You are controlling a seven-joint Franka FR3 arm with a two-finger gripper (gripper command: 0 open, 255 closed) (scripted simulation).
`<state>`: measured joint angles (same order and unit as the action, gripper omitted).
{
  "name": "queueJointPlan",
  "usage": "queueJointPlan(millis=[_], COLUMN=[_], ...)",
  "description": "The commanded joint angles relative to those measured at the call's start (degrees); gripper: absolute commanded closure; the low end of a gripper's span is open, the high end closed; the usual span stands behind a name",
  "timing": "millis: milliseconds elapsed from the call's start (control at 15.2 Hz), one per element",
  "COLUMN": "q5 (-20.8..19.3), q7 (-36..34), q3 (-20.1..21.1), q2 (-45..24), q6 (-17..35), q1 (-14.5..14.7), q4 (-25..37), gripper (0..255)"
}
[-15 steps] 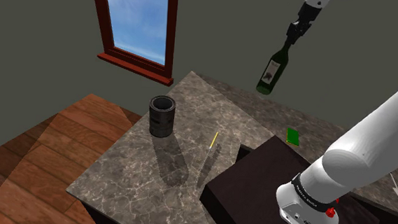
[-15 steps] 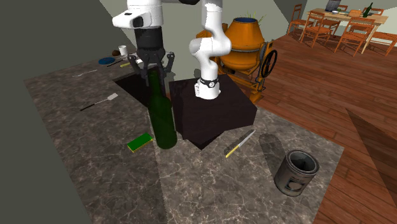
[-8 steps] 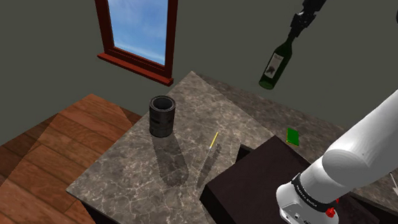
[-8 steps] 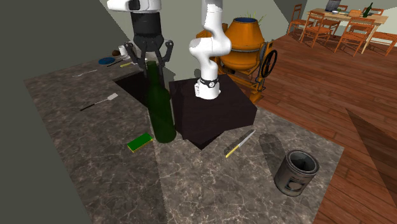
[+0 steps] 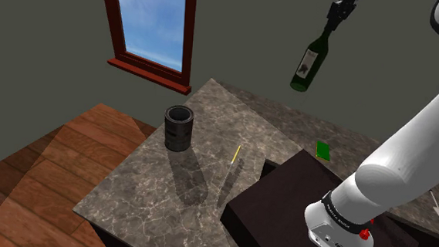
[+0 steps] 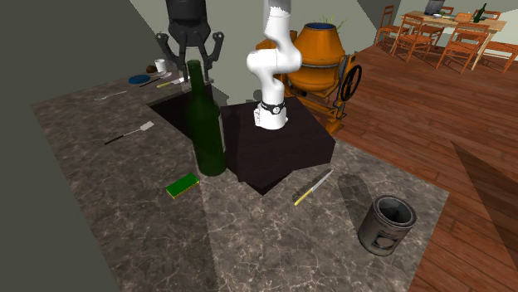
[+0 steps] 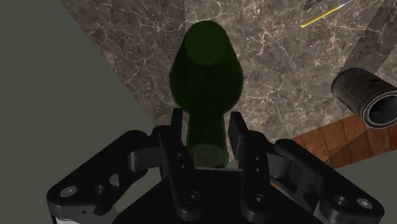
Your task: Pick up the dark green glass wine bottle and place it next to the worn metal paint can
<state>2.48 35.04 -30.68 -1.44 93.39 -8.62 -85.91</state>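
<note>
A grey marble countertop (image 5: 137, 184) bears a yellow-handled knife (image 6: 313, 187) and, well apart, a small flat green block (image 6: 182, 185). A red-framed window (image 5: 152, 22) shows blue sky. An orange cement mixer (image 6: 320, 46) stands on a wooden floor (image 6: 415, 108), with dining chairs (image 6: 461, 41) beyond.

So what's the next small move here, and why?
Probably swing the wine bottle toward the paint can: the gripper clasps its neck, it hangs high above the counter, and the can stands well away.
</note>
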Motion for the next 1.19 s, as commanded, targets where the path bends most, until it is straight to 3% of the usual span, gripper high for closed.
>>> queueJointPlan(millis=[0, 528, 1122], q5=[0.4, 2.6, -1.0], q7=[0.1, 1.1, -11.8], q3=[-0.1, -0.8, 5.3], q2=[-0.7, -4.5, -1.0], q6=[-1.6, -9.1, -3.0], q1=[-0.1, -1.3, 6.3], q4=[2.3, 12.9, 4.2], gripper=[255, 255, 255])
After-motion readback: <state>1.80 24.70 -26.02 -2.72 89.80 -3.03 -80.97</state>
